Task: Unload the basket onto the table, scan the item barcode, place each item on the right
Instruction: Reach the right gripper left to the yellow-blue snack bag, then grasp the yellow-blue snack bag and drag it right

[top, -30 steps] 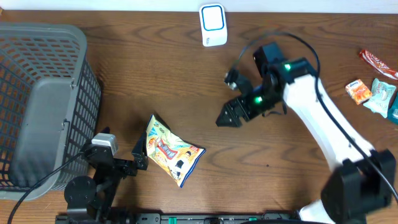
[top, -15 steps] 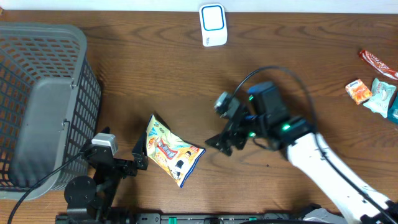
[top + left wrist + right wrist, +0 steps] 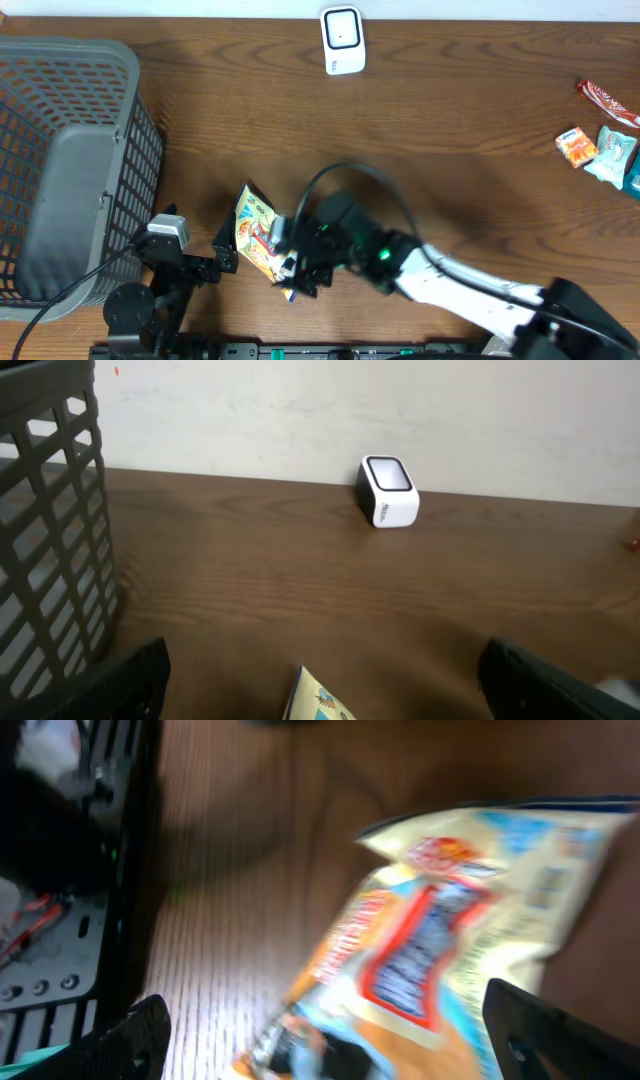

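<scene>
The item is a yellow and blue snack bag (image 3: 254,226) lying flat near the table's front edge. It fills the right wrist view as a blurred bag (image 3: 440,920), and one corner of the bag (image 3: 316,702) shows in the left wrist view. My right gripper (image 3: 293,268) hovers open over the bag's front end, and in its own view the gripper (image 3: 335,1040) has its fingers wide on either side of the bag, apart from it. My left gripper (image 3: 226,252) rests open just left of the bag, holding nothing. The white scanner (image 3: 342,41) stands at the back edge, the same scanner (image 3: 388,490) facing the left wrist camera.
A large grey mesh basket (image 3: 70,160) fills the left side, its wall (image 3: 50,550) close to the left gripper. Several small snack packets (image 3: 600,148) and a red wrapper (image 3: 608,100) lie at the far right edge.
My right arm has swept from the back middle of the table forward and left, ending over the snack bag. The bag and the left arm have not moved.
</scene>
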You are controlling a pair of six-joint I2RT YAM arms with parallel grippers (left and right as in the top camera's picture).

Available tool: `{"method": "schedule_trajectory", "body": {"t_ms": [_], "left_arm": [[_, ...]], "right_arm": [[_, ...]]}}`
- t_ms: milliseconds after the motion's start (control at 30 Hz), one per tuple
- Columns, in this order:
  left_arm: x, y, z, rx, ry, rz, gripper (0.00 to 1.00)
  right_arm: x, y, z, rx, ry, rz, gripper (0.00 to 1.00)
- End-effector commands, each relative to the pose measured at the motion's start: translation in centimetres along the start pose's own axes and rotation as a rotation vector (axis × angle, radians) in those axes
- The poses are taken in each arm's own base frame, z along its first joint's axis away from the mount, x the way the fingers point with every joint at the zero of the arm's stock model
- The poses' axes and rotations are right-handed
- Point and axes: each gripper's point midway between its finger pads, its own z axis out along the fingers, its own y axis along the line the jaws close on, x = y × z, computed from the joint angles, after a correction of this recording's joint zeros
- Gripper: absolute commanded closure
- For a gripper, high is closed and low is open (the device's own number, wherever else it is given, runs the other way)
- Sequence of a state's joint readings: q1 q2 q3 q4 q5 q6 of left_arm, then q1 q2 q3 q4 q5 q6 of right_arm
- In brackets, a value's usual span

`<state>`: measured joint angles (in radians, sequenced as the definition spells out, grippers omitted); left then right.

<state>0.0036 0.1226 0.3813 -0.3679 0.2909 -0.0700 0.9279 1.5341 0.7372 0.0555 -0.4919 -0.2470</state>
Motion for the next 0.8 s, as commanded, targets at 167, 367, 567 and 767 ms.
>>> {"method": "schedule_trajectory", "body": {"t_ms": [167,367,567,767], "left_arm": [[0.0,-0.3,0.0,0.018,0.0,0.015,0.02],[0.0,-0.3,0.0,0.018,0.0,0.015,0.02],[0.0,-0.3,0.0,0.018,0.0,0.015,0.02],[0.0,-0.3,0.0,0.018,0.0,0.015,0.02]], "right_arm": [[2.7,-2.0,5.5,0.17,0.048,0.055,0.22],[3.5,-5.2,4.7,0.309,0.055,0.181,0.37],[4.3,-8.4,3.1,0.412,0.041,0.322,0.84],[6.4,-13.1,-0.8,0.505,0.046,0.507,0.99]]}}
